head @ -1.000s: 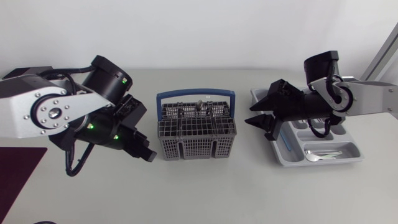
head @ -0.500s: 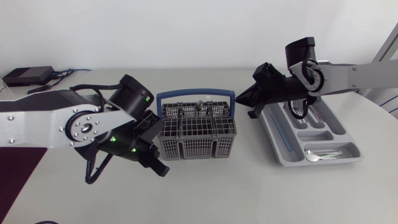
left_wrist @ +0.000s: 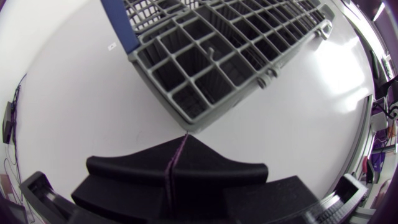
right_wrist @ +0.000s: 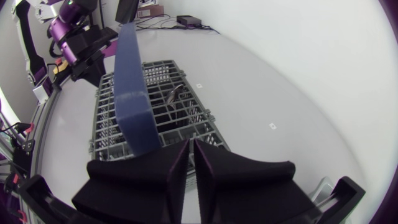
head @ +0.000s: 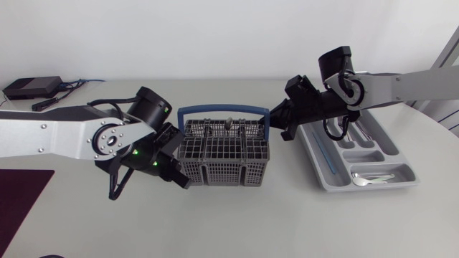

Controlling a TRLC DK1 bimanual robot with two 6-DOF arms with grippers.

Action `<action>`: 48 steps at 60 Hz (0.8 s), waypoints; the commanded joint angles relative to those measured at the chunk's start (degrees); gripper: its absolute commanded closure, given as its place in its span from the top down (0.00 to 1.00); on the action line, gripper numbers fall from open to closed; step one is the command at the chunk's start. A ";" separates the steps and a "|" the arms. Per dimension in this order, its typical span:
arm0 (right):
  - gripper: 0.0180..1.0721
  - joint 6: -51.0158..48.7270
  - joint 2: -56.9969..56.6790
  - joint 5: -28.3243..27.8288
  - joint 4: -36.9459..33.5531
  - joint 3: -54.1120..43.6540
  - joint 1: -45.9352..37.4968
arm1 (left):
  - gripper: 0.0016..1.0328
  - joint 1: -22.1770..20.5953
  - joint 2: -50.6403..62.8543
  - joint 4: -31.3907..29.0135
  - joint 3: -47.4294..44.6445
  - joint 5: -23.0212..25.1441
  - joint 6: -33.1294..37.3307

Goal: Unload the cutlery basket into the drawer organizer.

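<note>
Left tool [head: 182, 180] and right tool [head: 278, 129] flank one basket [head: 226, 156] beside one organizer [head: 327, 177].

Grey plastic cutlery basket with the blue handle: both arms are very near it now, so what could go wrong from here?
1. The left gripper, fingers shut, sits at a corner of the grey mesh cutlery basket; a push forward may slide or tip it.
2. The right gripper points at the blue plastic handle, so it may bump that instead of reaching the metal utensil standing inside.
</note>
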 commanded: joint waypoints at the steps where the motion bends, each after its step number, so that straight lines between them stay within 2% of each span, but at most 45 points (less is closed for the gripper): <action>1: 0.12 -1.91 -2.71 -1.33 -1.33 -3.57 1.34 | 0.07 1.99 1.81 1.40 1.51 0.36 2.08; 13: 0.12 -3.49 -8.25 -1.42 -2.47 -9.20 2.40 | 0.07 6.12 5.86 3.86 5.73 0.45 3.66; 27: 0.12 -4.55 -15.28 -1.07 -5.11 -14.82 5.56 | 0.07 6.65 9.55 4.56 11.27 0.45 3.57; 34: 0.12 -4.29 -18.62 0.95 -4.93 -17.37 7.67 | 0.07 6.48 12.01 4.65 14.61 0.45 2.95; 48: 0.11 -4.46 -21.26 1.48 -4.49 -17.55 -0.50 | 0.07 7.18 6.47 3.68 10.65 0.45 2.78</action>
